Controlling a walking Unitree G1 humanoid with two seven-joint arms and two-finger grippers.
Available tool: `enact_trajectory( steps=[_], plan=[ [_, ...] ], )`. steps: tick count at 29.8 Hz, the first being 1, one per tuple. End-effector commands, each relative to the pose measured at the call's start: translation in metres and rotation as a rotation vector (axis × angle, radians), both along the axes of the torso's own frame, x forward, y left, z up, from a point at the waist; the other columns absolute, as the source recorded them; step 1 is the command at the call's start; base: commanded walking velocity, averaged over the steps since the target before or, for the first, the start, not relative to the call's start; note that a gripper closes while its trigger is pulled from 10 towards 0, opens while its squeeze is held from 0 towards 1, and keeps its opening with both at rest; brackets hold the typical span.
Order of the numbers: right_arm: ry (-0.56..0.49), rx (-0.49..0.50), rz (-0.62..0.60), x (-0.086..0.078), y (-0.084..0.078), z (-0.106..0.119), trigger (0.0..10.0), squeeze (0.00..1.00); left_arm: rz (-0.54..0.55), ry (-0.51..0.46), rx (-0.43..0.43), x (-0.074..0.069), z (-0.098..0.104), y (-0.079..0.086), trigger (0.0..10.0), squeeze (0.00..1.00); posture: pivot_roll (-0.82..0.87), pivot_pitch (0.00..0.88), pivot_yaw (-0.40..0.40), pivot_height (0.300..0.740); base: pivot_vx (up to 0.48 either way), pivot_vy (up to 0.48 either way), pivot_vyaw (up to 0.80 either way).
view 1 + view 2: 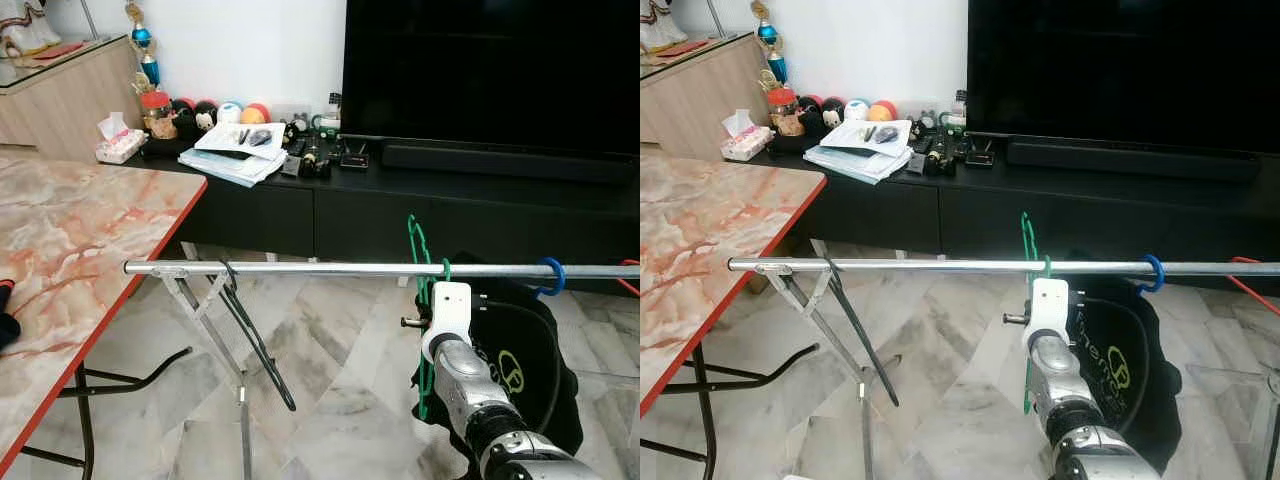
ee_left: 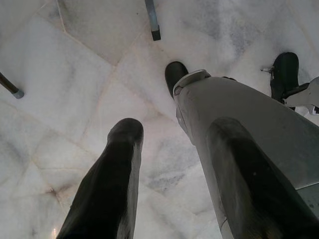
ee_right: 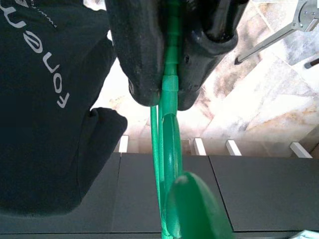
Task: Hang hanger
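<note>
At rail [image 1: 330, 268], right tool [image 3: 166, 94] raised, clamping green hanger [image 3: 169, 129].

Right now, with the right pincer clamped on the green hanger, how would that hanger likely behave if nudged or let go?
The green hanger looks thin and plastic, so probably light and a bit springy. Its hook sits over the smooth metal rail, so it would likely swing or slide sideways. The right pincer pinches one narrow edge, so it may twist in the grip.

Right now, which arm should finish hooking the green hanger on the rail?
Right. The right gripper is shut on the green hanger, held up at the rail. The left gripper is open, pointing at the floor.
</note>
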State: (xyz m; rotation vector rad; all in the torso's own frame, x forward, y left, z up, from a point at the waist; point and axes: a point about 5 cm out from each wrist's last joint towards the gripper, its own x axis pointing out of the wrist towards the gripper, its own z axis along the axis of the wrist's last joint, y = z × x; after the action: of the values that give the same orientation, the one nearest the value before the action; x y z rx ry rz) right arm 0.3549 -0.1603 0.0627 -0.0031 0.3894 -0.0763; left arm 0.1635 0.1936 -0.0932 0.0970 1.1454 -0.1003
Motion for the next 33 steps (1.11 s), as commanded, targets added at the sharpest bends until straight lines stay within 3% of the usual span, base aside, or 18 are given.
enact_trajectory(
  steps=[1, 13, 16, 17, 19, 31, 33],
  plan=[
    [0.064, 0.024, 0.004, -0.012, 0.003, -0.019, 10.0, 0.92, -0.014, 0.028, 0.01, -0.006, -0.002, 0.0, 10.0, 0.0, -0.04, 0.042, 0.045, 0.74, 0.0, 0.0, 0.0],
    [-0.05, -0.043, 0.015, -0.012, -0.001, -0.011, 10.0, 0.84, -0.019, 0.026, 0.015, -0.006, -0.002, 0.001, 10.0, 0.0, -0.05, 0.045, 0.049, 0.74, 0.0, 0.0, 0.0],
    [-0.091, -0.029, 0.008, -0.015, -0.002, -0.011, 10.0, 0.13, -0.02, 0.025, 0.02, -0.006, -0.002, 0.002, 10.0, 0.0, -0.04, 0.047, 0.049, 0.74, 0.0, 0.0, 0.0],
    [-0.091, -0.029, 0.008, -0.015, -0.002, -0.011, 10.0, 0.13, -0.02, 0.025, 0.02, -0.006, -0.002, 0.002, 10.0, 0.0, -0.04, 0.047, 0.049, 0.74, 0.0, 0.0, 0.0],
    [-0.106, -0.032, 0.014, -0.017, -0.002, -0.012, 10.0, 0.0, -0.02, 0.025, 0.02, -0.006, -0.002, 0.002, 10.0, 0.0, -0.04, 0.048, 0.048, 0.74, 0.0, 0.0, 0.0],
    [-0.259, -0.068, 0.032, -0.036, -0.006, -0.012, 10.0, 0.0, -0.023, 0.026, 0.02, -0.006, -0.002, 0.002, 10.0, 0.0, -0.05, 0.046, 0.043, 0.74, 0.0, 0.0, 0.0],
    [-0.319, -0.075, 0.038, -0.047, -0.006, -0.011, 10.0, 0.0, -0.023, 0.026, 0.02, -0.006, -0.002, 0.001, 10.0, 0.0, -0.05, 0.045, 0.041, 0.74, 0.0, 0.0, 0.0]
  ],
)
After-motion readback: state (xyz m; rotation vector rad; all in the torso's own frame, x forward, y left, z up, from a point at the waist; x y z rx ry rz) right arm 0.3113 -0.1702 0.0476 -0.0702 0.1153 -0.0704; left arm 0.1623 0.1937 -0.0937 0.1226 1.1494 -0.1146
